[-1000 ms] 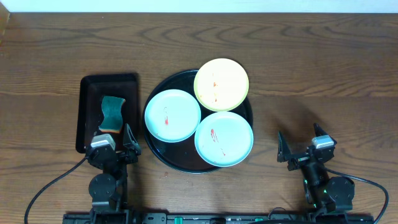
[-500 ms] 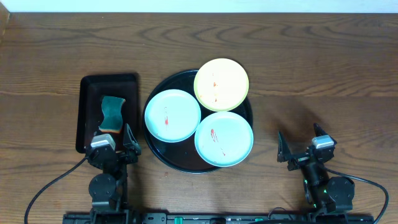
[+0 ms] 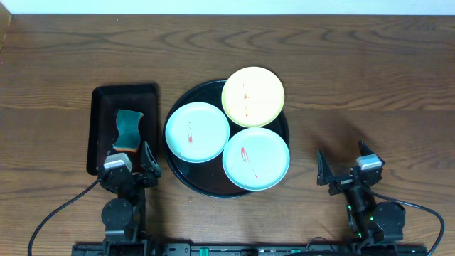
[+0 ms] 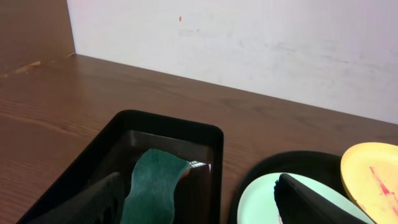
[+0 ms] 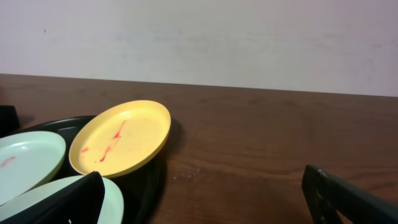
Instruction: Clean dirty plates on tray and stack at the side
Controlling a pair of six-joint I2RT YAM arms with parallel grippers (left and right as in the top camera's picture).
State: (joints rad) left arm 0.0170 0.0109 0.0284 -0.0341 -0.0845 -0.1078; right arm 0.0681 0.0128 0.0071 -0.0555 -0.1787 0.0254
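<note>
A round black tray (image 3: 180, 174) holds three dirty plates. A pale yellow plate (image 3: 253, 95) with red streaks leans on the tray's far rim; it also shows in the right wrist view (image 5: 121, 138). A mint plate (image 3: 197, 132) lies at the left and another mint plate (image 3: 256, 158) at the front right, both with red streaks. My left gripper (image 3: 131, 162) is open and empty at the near left of the tray. My right gripper (image 3: 344, 166) is open and empty on the right, above bare wood.
A rectangular black tray (image 3: 100, 117) left of the round tray holds a green sponge (image 3: 129, 129), seen between my left fingers in the left wrist view (image 4: 152, 186). Brown wood tabletop (image 3: 370, 85) lies right of the round tray. A white wall stands at the far edge.
</note>
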